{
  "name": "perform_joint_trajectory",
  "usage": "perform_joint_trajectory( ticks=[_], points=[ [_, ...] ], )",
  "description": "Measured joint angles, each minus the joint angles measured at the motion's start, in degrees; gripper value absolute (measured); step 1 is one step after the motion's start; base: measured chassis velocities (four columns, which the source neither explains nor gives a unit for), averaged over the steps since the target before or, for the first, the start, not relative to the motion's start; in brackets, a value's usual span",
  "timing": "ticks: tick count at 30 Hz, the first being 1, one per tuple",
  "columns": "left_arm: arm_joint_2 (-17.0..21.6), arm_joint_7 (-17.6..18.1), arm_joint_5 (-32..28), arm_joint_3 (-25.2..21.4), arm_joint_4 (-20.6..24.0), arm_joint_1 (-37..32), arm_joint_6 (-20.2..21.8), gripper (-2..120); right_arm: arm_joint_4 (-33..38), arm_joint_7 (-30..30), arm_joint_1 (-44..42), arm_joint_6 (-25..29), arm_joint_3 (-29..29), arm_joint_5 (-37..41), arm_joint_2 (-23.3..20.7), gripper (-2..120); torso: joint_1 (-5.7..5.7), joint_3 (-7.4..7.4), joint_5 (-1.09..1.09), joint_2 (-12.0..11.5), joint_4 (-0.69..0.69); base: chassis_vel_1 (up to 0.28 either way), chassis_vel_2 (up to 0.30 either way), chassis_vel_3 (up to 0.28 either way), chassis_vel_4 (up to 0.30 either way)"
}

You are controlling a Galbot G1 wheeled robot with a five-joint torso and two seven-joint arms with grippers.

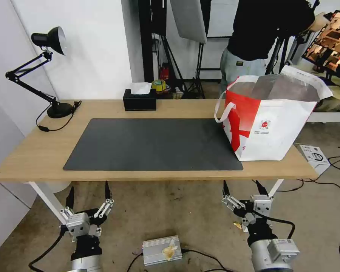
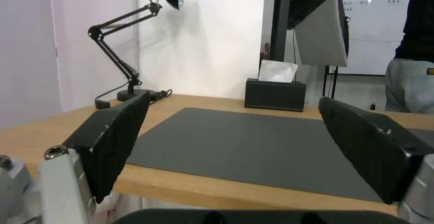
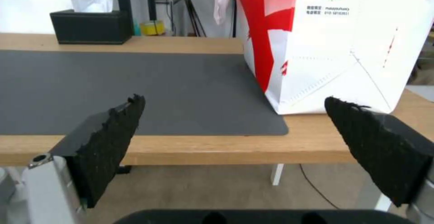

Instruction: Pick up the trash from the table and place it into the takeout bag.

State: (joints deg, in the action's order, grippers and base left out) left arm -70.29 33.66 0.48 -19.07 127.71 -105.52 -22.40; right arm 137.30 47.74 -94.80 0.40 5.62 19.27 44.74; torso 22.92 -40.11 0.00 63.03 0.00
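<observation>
A: Status? Where's the trash?
B: None on the table (image 1: 34, 151) or mat (image 1: 151, 145). Bag (image 1: 268, 121) stands on the table's right end, mouth open. Left gripper (image 1: 88, 194) and right gripper (image 1: 245, 189) sit below the front edge, fingers spread, empty.
A: Step?
B: Looks finished. Nothing left to grasp; contents of bag can't be seen.

Left gripper (image 1: 88, 191), right gripper (image 1: 244, 187) low, fingers spread.

takeout bag (image 3: 334, 47) with round red logo and small print beneath, too blurred to read
</observation>
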Motion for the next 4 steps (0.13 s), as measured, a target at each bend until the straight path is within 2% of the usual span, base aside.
perform_joint_trajectory(
  ticks=[4],
  points=[
    [0.0, 0.0, 0.0, 0.0, 0.0, 0.0, 0.0, 100, 0.0, 0.0, 0.0, 0.0, 0.0, 0.0, 0.0, 100, 0.0, 0.0, 0.0, 0.0, 0.0, 0.0, 0.0, 0.0, 0.0]
  ],
)
